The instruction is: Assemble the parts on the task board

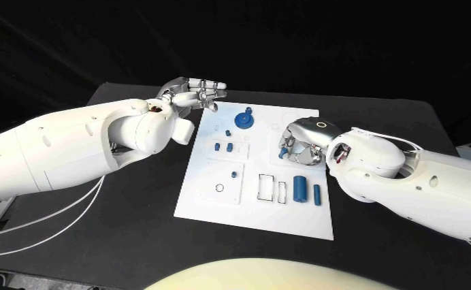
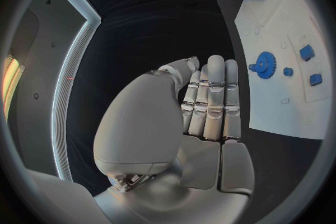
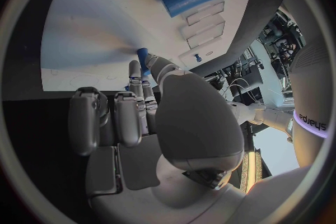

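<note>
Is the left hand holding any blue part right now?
No, the left hand hangs over bare black table beside the task board, fingers straight and nothing in them.

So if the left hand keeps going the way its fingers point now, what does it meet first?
Probably nothing on the task board. The left hand hangs empty off the board's far corner, fingers straight and aimed past the blue gear. Depth is unclear, so it could pass above.

Robotics lab, black table (image 1: 118, 235) (dark backdrop), task board (image 1: 221, 201)

parts (image 1: 299, 189) on task board (image 1: 221, 205), mid table (image 1: 393, 116)
</note>
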`<action>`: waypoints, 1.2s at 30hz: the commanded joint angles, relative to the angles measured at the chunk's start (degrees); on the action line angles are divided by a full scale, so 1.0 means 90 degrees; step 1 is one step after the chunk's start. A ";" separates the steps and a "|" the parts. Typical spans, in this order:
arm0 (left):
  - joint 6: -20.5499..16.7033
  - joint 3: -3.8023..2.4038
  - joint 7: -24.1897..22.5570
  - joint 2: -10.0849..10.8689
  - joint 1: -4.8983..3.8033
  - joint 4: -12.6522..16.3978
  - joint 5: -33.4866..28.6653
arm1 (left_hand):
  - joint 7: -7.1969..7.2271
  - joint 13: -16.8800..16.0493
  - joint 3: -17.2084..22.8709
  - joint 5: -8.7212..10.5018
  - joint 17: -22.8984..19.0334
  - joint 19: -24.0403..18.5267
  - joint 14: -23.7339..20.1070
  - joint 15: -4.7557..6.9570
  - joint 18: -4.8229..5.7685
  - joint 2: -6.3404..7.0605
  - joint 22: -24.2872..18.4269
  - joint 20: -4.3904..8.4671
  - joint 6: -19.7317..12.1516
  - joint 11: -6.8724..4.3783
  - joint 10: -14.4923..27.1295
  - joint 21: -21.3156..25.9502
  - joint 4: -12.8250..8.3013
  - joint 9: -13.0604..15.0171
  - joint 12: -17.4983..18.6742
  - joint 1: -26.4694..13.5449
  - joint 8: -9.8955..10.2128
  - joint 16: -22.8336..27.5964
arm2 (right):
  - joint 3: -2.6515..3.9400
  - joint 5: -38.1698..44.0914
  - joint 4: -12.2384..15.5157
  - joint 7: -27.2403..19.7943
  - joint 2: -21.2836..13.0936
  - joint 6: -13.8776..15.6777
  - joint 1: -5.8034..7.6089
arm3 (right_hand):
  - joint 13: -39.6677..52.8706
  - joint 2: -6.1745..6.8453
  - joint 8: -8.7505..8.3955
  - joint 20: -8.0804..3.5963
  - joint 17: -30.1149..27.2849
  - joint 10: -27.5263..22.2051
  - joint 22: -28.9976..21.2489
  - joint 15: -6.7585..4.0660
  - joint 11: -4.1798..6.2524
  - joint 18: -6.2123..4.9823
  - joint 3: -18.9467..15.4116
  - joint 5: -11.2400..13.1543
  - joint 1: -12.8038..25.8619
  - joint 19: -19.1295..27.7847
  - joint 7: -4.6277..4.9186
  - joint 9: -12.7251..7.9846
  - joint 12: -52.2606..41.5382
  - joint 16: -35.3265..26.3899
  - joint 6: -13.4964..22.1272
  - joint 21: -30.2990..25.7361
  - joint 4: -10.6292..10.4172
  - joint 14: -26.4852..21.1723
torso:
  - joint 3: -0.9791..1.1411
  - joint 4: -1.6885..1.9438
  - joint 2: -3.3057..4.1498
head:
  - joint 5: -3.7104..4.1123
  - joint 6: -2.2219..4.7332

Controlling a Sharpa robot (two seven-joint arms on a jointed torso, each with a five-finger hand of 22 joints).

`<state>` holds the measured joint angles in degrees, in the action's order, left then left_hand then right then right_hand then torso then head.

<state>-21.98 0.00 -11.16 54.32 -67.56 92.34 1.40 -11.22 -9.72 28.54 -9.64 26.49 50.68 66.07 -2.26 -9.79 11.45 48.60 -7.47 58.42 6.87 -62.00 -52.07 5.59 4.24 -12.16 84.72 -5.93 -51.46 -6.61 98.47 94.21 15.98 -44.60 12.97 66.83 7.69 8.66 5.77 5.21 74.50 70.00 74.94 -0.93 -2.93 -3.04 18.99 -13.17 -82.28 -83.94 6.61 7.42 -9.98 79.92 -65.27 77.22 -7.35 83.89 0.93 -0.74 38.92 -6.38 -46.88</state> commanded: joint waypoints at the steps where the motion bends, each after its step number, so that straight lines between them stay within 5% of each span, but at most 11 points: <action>1: 0.0111 -0.0004 -0.0016 -0.0012 -0.0006 0.0008 -0.0005 | 0.0015 -0.0010 -0.0010 -0.0006 -0.0010 -0.0010 -0.0027 0.0000 -0.0078 -0.0047 0.0002 -0.0017 -0.0039 0.0008 0.0037 0.0030 -0.0018 -0.0007 -0.0041 -0.0001 -0.0012 0.0041 | -0.0002 0.0028 0.0003 0.0005 0.0014 -0.0145 -0.0008 | 0.0017 -0.0062 0.0059 -0.0035 0.0010 0.0084 0.1209 -0.0051 0.0015 0.0044 0.0056 0.0028 -0.0015 -0.0090 -0.0013 0.0026 -0.0032 0.0030 -0.0079 0.0042 0.0020 0.0345 | 0.0004 0.0002 -0.0002 | 0.0004 -0.0010; 25: 0.0112 -0.0004 0.0000 -0.0006 -0.0006 0.0006 -0.0005 | 0.0015 -0.0015 -0.0012 -0.0005 -0.0017 -0.0013 -0.0029 -0.0001 -0.0080 -0.0059 0.0001 -0.0020 -0.0042 0.0008 0.0050 0.0036 -0.0025 -0.0006 -0.0068 -0.0002 -0.0023 0.0043 | -0.0016 0.0051 -0.0098 0.0151 0.0127 -0.0285 -0.0109 | 0.0026 -0.0016 0.0057 -0.0058 -0.0003 0.0099 0.1229 -0.0056 0.0009 0.0051 0.0065 0.0119 0.0127 -0.0100 -0.0013 0.0058 0.0031 0.0031 -0.0129 0.0061 -0.0031 0.0343 | 0.0002 0.0006 0.0000 | 0.0025 -0.0048; 36: 0.0107 -0.0004 0.0006 -0.0002 -0.0006 0.0004 -0.0005 | 0.0015 -0.0016 -0.0011 -0.0006 -0.0020 -0.0014 -0.0029 -0.0001 -0.0081 -0.0064 0.0001 -0.0021 -0.0044 0.0007 0.0056 0.0037 -0.0030 -0.0006 -0.0076 0.0002 -0.0026 0.0043 | -0.0015 0.0072 -0.0025 0.0171 0.0086 0.0198 -0.0123 | 0.0066 -0.0073 0.0104 -0.0073 0.0011 0.0234 0.1268 -0.0083 0.0052 0.0069 0.0113 0.0039 0.0171 -0.0142 -0.0056 0.0103 0.0005 0.0047 -0.0242 0.0152 -0.0064 0.0348 | 0.0005 0.0002 -0.0003 | 0.0007 -0.0051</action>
<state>-21.91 0.00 -10.92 54.36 -67.56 92.30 1.40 -11.22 -9.80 28.54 -9.64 26.39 50.68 66.06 -2.26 -9.79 11.45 48.60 -7.47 58.42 6.87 -62.01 -52.07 5.59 4.24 -12.64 84.72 -5.93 -51.46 -6.62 98.53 93.65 17.12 -43.69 13.18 65.93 8.22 8.07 6.45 5.01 74.55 71.74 74.91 -1.27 -2.42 -3.04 19.78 -12.56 -81.20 -84.13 6.07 8.22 -9.89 80.14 -67.02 78.39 -7.67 83.85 0.94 -0.70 38.90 -6.24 -47.35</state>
